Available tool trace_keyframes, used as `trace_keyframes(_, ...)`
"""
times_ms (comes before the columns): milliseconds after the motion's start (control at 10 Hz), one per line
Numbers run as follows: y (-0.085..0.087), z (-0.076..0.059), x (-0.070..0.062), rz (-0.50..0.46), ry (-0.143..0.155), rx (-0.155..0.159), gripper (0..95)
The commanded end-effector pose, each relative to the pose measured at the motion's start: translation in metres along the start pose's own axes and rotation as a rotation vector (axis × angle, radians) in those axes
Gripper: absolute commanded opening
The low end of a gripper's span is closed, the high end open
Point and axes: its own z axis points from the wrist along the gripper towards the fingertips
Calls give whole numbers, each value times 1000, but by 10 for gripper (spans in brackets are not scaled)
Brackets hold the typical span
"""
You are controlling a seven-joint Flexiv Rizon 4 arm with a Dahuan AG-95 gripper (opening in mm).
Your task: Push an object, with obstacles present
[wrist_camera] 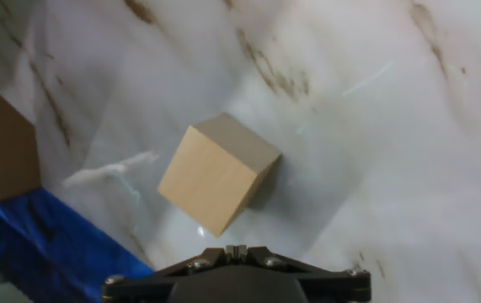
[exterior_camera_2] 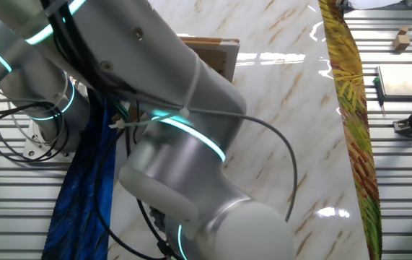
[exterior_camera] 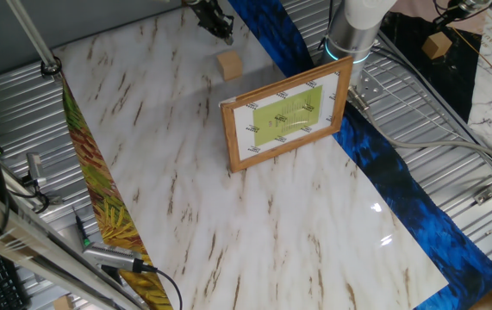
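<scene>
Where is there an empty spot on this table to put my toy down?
The biggest bare patch of marble table lies in front of the picture frame, between the leafy cloth and the blue cloth. A smaller one lies between the wooden cube and the leafy cloth. It is crowded where the gripper, cube and frame stand close together.

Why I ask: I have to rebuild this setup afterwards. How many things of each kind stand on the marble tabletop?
Wooden cube: 1
Framed picture, standing upright: 1
Total: 2
Not counted: another small block that lies off the marble tabletop.
</scene>
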Motion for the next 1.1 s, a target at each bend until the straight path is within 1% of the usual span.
trace_keyframes(100, 2, -1, -9, -2, -5, 1, 0)
trace_keyframes(300, 5, 2, -20, 4, -16, 9, 0)
trace_keyframes(400, 7, 1, -28, 3, -12, 13, 0)
trace_keyframes(600, 11, -1, -35, -8, -12, 25, 0)
trace_keyframes(800, 16, -5, -44, -10, -16, 24, 0)
trace_keyframes(1000, 22, -8, -56, -3, -26, 23, 0)
trace_keyframes(1100, 26, -9, -62, -3, -23, 23, 0)
